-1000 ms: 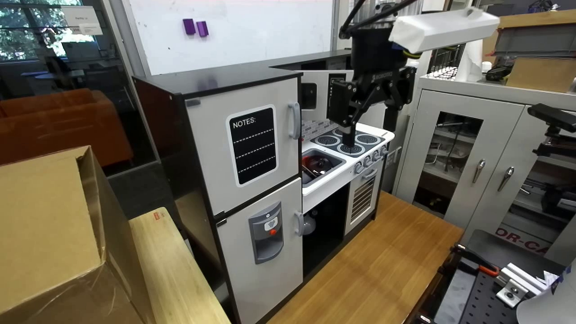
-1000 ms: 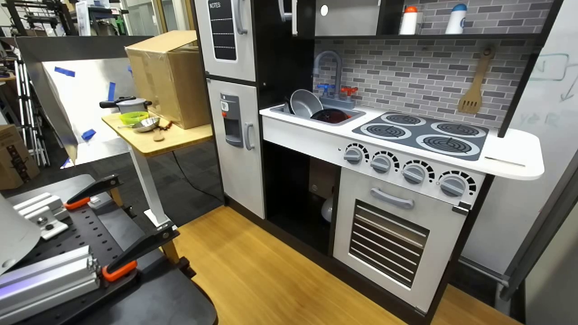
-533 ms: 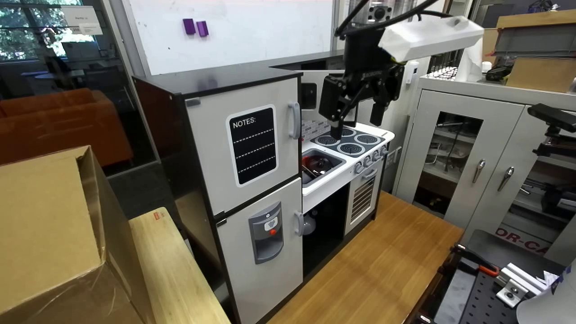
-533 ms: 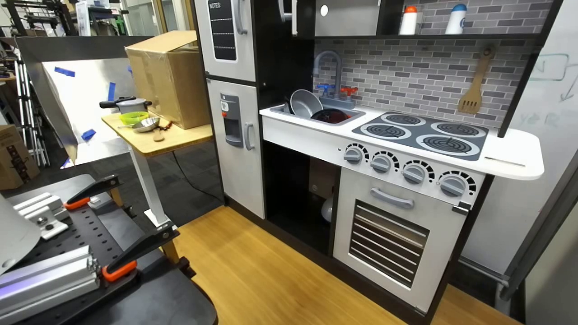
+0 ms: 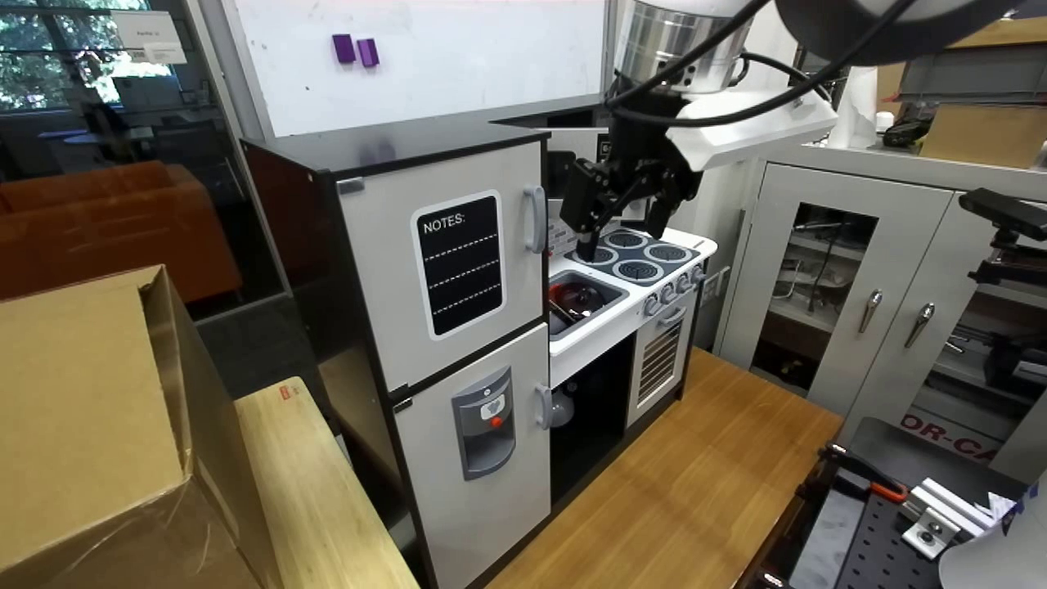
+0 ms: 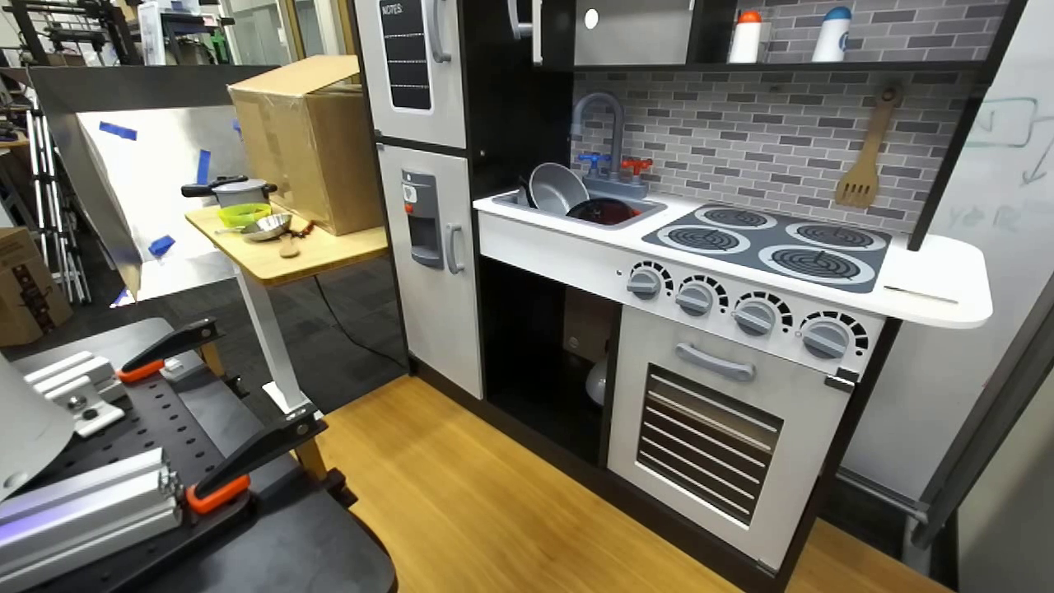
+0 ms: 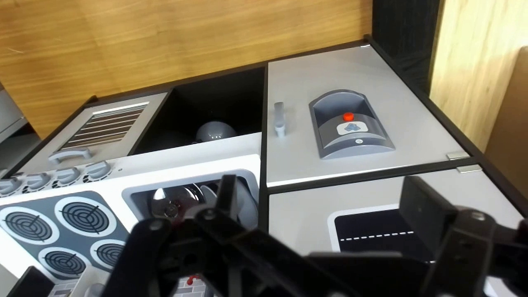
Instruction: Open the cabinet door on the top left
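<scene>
The cabinet door [image 5: 378,270] is the white upper fridge door with the black NOTES panel, and it is shut. Its slim silver-grey handle [image 5: 536,219] stands upright near the door's right edge. The door [image 6: 447,103] and handle [image 6: 437,31] also show in an exterior view, cut off at the top. In the wrist view the door [image 7: 299,218] lies behind the fingers, and its handle is hidden. My gripper [image 5: 622,235] is open and empty, to the right of the handle and apart from it in an exterior view. It shows in the wrist view [image 7: 324,198].
The lower fridge door [image 5: 523,499] with a grey dispenser is below. The sink [image 6: 650,210] with pans and the stove top [image 6: 766,247] lie beside the fridge. An opened white cupboard door [image 5: 582,141] stands behind my gripper. A cardboard box [image 5: 90,409] stands at the left.
In an exterior view my gripper has moved left, toward the fridge handle, and tilted a little. More of the arm shows at the top. It stays open. The doors have not moved.
</scene>
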### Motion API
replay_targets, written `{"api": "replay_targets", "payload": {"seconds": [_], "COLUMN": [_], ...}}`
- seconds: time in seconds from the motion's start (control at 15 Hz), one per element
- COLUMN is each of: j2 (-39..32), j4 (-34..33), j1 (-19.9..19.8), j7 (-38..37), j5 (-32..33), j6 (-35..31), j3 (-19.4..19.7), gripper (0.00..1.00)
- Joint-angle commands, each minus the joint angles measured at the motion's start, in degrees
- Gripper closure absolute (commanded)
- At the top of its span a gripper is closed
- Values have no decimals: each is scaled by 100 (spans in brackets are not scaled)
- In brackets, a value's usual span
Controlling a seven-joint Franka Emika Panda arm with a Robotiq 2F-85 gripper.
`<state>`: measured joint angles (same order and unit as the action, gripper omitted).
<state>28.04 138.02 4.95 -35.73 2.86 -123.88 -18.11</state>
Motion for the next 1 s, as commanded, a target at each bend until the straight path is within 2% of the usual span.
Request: {"api": "replay_targets", "payload": {"seconds": [0.0, 0.2, 0.27, 0.93], "j2": [130, 166, 74, 106], "j4": [287, 381, 251, 291], "j1": [152, 196, 100, 100], "j7": [314, 470, 262, 331], "j5": [-61, -144, -29, -53], "j6": [-472, -497, -350, -361], "j3": [92, 130, 1, 20], "gripper": [0, 0, 0, 0]}}
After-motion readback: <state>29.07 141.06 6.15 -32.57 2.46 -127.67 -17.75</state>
